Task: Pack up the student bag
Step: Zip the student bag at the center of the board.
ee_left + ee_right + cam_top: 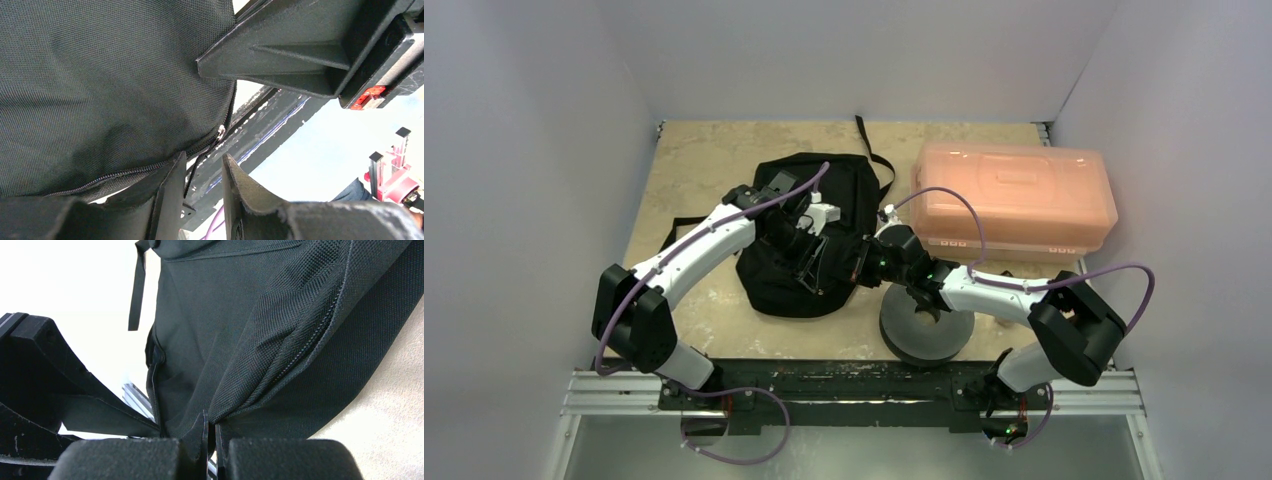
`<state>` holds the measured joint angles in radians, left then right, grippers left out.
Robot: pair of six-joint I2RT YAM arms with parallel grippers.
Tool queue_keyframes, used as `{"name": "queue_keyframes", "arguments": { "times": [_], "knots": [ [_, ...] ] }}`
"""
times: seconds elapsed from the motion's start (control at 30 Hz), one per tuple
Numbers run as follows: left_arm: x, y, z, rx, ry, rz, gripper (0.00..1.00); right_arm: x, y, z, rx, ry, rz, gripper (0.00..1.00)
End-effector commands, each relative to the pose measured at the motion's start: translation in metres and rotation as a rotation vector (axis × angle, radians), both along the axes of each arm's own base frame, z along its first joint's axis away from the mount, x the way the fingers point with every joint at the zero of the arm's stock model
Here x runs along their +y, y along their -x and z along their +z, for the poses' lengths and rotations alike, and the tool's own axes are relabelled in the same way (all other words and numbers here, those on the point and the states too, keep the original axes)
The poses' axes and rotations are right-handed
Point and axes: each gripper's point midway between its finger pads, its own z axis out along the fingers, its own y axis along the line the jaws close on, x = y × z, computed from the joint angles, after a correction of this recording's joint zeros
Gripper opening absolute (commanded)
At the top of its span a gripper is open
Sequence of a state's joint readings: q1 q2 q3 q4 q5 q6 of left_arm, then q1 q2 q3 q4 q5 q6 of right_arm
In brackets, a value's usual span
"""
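1. The student bag [769,280]: lies mid-table [694,170], left of the orange box [1014,200], just beside the grey spool [924,335].
2. My left gripper [204,160]: jaws slightly apart at the bag's zipper edge, with the zipper cord [191,172] in the gap.
3. My right gripper [210,422]: clamped on a fold of the bag's fabric.

From the top, the tips of the left pincer [812,268] melt into the black bag [849,185], can't make out the gap. The right arm [994,290] covers part of the spool [924,340]. Left wrist view chops the bag off top and left. The red thing [397,177] bottom right is too blurry to name. Right wrist view cuts the bag too.
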<state>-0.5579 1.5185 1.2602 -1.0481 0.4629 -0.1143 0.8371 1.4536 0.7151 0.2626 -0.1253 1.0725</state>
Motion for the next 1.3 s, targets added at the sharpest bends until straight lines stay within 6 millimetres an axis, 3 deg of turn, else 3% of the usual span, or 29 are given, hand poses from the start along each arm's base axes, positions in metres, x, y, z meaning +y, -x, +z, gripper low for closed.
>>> {"name": "queue_keyframes", "arguments": {
  "times": [0.0, 0.13, 0.2, 0.27, 0.33, 0.43, 0.47, 0.53, 0.6, 0.67, 0.77, 0.87, 0.9, 0.97, 1.03, 1.13, 1.2, 1.27],
  "knots": [
    [0.002, -0.001, -0.002, -0.020, -0.006, -0.004, 0.32, 0.016, 0.003, 0.041, -0.075, -0.104, 0.065, 0.00],
    [0.007, -0.002, -0.007, -0.030, -0.037, 0.006, 0.26, 0.016, 0.003, 0.040, -0.072, -0.104, 0.064, 0.00],
    [0.009, -0.003, -0.008, -0.037, -0.049, 0.016, 0.17, 0.016, 0.003, 0.039, -0.069, -0.103, 0.063, 0.00],
    [0.013, -0.006, -0.007, -0.055, -0.069, 0.035, 0.00, 0.016, 0.002, 0.038, -0.069, -0.101, 0.060, 0.00],
    [0.022, -0.014, -0.006, -0.108, -0.116, 0.083, 0.00, 0.015, 0.000, 0.037, -0.081, -0.082, 0.058, 0.00],
    [0.059, -0.029, -0.008, -0.217, -0.294, 0.268, 0.00, 0.000, -0.009, 0.025, -0.094, 0.032, 0.002, 0.00],
    [0.086, -0.035, -0.008, -0.279, -0.420, 0.366, 0.00, -0.010, -0.014, 0.021, -0.118, 0.076, -0.039, 0.00],
    [0.116, -0.031, -0.011, -0.301, -0.548, 0.497, 0.00, -0.036, -0.031, 0.016, -0.169, 0.176, -0.139, 0.00],
    [0.131, -0.021, -0.019, -0.275, -0.593, 0.572, 0.00, -0.051, -0.044, 0.015, -0.225, 0.282, -0.170, 0.00],
    [0.135, -0.014, -0.027, -0.247, -0.564, 0.616, 0.00, -0.051, -0.053, 0.020, -0.284, 0.307, -0.141, 0.00],
    [0.127, -0.010, -0.026, -0.249, -0.474, 0.630, 0.00, -0.042, -0.053, 0.023, -0.357, 0.346, -0.026, 0.00],
    [0.088, -0.007, -0.010, -0.253, -0.217, 0.537, 0.00, -0.036, -0.045, 0.032, -0.478, 0.372, 0.124, 0.00],
    [0.073, -0.005, -0.001, -0.250, -0.120, 0.499, 0.00, -0.030, -0.037, 0.036, -0.495, 0.356, 0.193, 0.09],
    [0.043, 0.003, 0.019, -0.215, 0.062, 0.429, 0.00, -0.021, -0.017, 0.041, -0.434, 0.308, 0.294, 0.43],
    [0.018, 0.009, 0.040, -0.184, 0.222, 0.390, 0.00, -0.016, 0.001, 0.045, -0.292, 0.207, 0.262, 0.65],
    [-0.009, 0.016, 0.061, -0.160, 0.357, 0.336, 0.00, -0.012, 0.016, 0.048, -0.034, 0.057, 0.117, 0.76],
    [-0.016, 0.020, 0.062, -0.145, 0.354, 0.317, 0.00, -0.008, 0.023, 0.055, 0.023, -0.016, 0.061, 0.82],
    [-0.021, 0.024, 0.061, -0.140, 0.342, 0.301, 0.00, -0.014, 0.021, 0.059, 0.033, -0.022, -0.032, 0.97]
  ]
}}
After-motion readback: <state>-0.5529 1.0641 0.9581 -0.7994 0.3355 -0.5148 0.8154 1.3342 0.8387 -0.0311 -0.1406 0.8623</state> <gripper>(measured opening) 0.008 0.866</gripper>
